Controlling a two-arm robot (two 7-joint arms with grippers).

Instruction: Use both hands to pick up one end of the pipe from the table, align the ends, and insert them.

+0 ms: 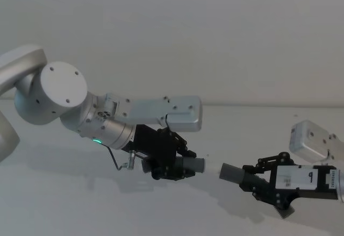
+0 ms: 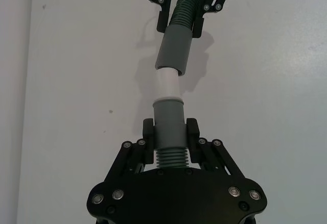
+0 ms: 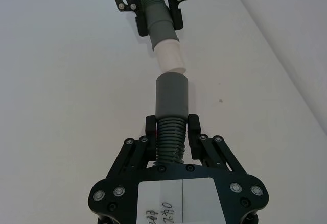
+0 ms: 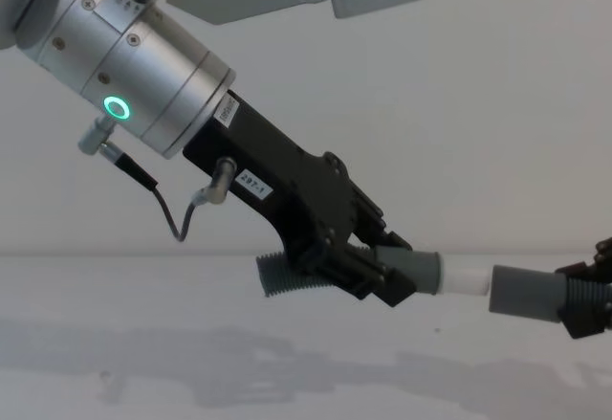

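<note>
Both hose pieces are lifted clear of the table (image 1: 80, 204), held tip to tip between the arms. The left gripper (image 4: 378, 272) is clamped on the rear of the left hose's grey cuff (image 4: 418, 274), whose white spigot (image 4: 467, 279) points right. The right gripper (image 1: 263, 185) is clamped on the ribs of the right hose (image 3: 169, 137), its open grey cuff (image 1: 231, 172) facing left.

The spigot's tip sits right at the cuff's mouth, barely entered if at all. The risk is misalignment: in the wrist views the two axes meet at a slight angle, so a straight push could jam the spigot on the rim. The ribbed hose may then buckle or slip in the jaws instead of seating
</note>
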